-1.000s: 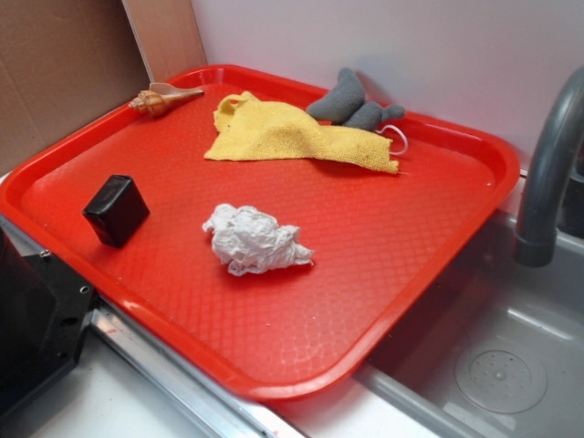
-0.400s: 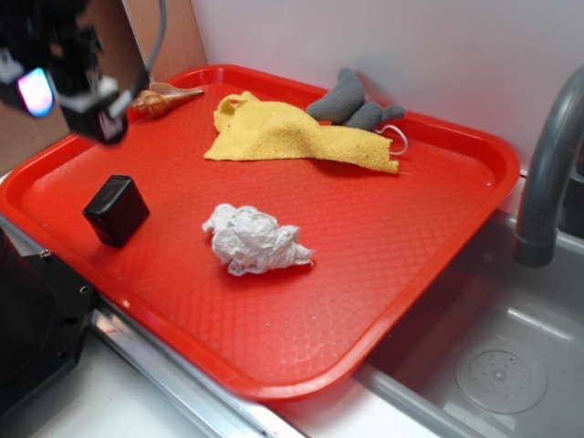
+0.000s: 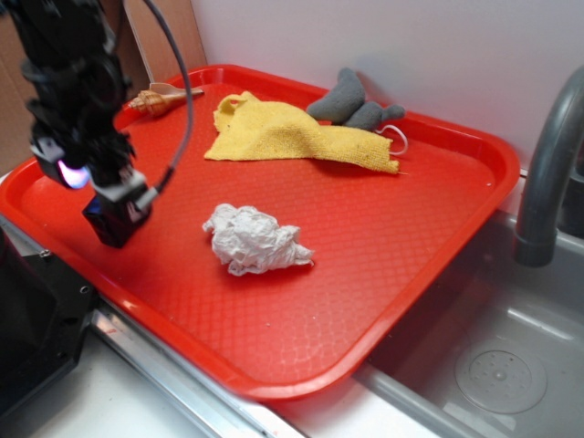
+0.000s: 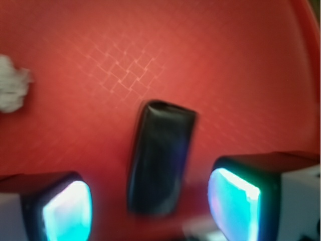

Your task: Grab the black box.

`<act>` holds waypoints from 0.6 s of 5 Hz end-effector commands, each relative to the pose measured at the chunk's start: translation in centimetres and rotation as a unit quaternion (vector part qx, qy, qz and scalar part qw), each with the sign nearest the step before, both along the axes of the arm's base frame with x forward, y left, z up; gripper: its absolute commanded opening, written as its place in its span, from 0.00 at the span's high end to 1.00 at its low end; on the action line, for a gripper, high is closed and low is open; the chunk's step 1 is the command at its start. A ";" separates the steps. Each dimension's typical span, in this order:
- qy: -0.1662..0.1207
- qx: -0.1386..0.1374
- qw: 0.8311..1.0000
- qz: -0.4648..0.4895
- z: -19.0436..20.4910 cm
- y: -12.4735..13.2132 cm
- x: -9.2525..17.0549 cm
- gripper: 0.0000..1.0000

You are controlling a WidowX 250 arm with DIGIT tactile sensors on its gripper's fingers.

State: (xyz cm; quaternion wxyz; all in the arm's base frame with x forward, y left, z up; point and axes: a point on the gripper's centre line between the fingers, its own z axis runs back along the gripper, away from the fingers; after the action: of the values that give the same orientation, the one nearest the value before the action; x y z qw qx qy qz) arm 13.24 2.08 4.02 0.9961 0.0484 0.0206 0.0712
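The black box point(image 3: 117, 228) sits on the left part of the red tray point(image 3: 383, 228), mostly hidden behind my gripper in the exterior view. My gripper point(image 3: 102, 187) hangs right over it with its jaws apart. In the wrist view the black box point(image 4: 160, 155) lies between the two glowing fingertip pads point(image 4: 67, 208), with red tray showing on both sides of it. My gripper point(image 4: 150, 206) is open and touches nothing that I can see. The wrist view is blurred.
A crumpled white paper wad point(image 3: 255, 239) lies right of the box. A yellow cloth point(image 3: 292, 135), a grey plush toy point(image 3: 354, 102) and a shell point(image 3: 162, 99) lie at the tray's back. A black appliance point(image 3: 32, 319) stands front left. A sink and faucet point(image 3: 547, 164) are right.
My gripper has come into view from the upper left and dropped down over the black box. The box and the other things have not moved.
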 end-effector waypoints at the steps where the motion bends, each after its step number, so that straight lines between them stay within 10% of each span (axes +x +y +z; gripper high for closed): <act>1: -0.011 -0.024 1.000 0.005 -1.8 0.6 1.5 1.00; 3: 0.011 -0.020 1.000 -0.012 1.1 0.5 2.0 1.00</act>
State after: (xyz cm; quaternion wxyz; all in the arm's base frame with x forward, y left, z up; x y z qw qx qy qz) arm 14.57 2.24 4.59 0.9964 0.0259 0.0493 0.0643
